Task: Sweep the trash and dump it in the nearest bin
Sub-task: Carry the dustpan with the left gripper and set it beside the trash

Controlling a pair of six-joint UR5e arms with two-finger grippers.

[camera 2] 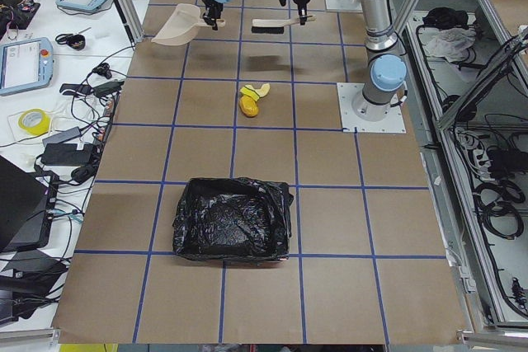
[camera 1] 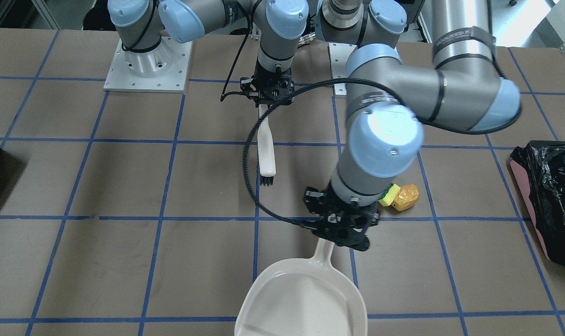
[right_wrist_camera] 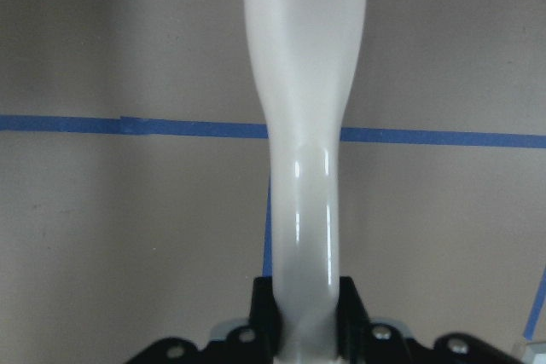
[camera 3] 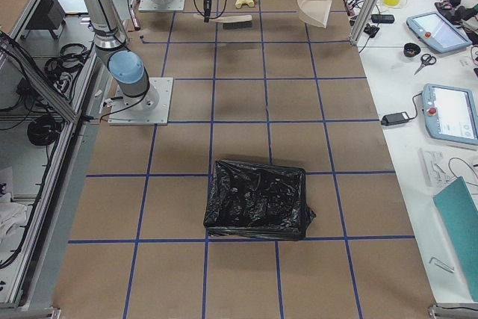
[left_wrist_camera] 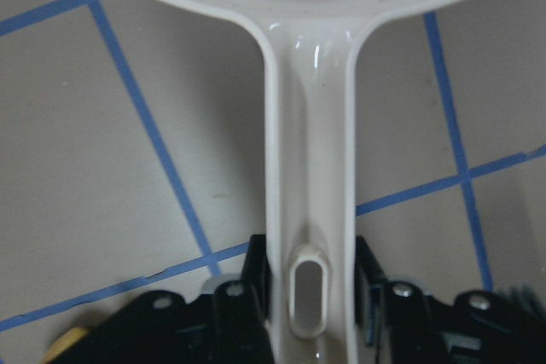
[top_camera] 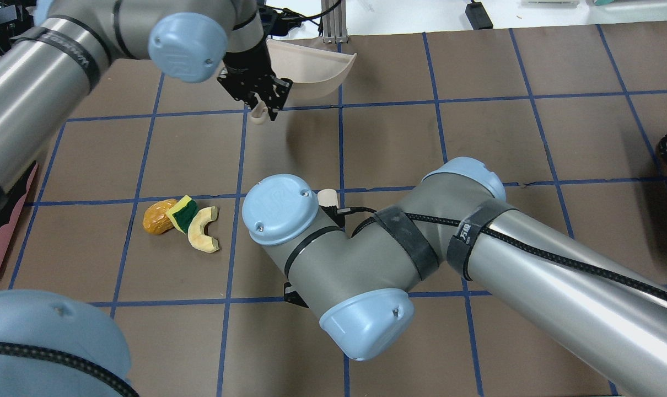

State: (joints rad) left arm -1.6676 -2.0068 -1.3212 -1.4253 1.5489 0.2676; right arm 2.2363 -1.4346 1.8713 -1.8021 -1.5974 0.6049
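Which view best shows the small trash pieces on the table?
Overhead exterior: the orange crumpled lump, yellow-green sponge and beige curved slice lie unobstructed. Front-facing, the left arm hides the slice; side views show them tiny; wrist views, almost nothing.

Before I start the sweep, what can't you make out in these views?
Overhead: the right arm's own wrist hides the right gripper; only the far end of the brush shows.
Front-facing: the left arm covers the curved beige piece; dustpan lip cut by the bottom edge, bin by the right edge.
Side views: trash too small to identify.
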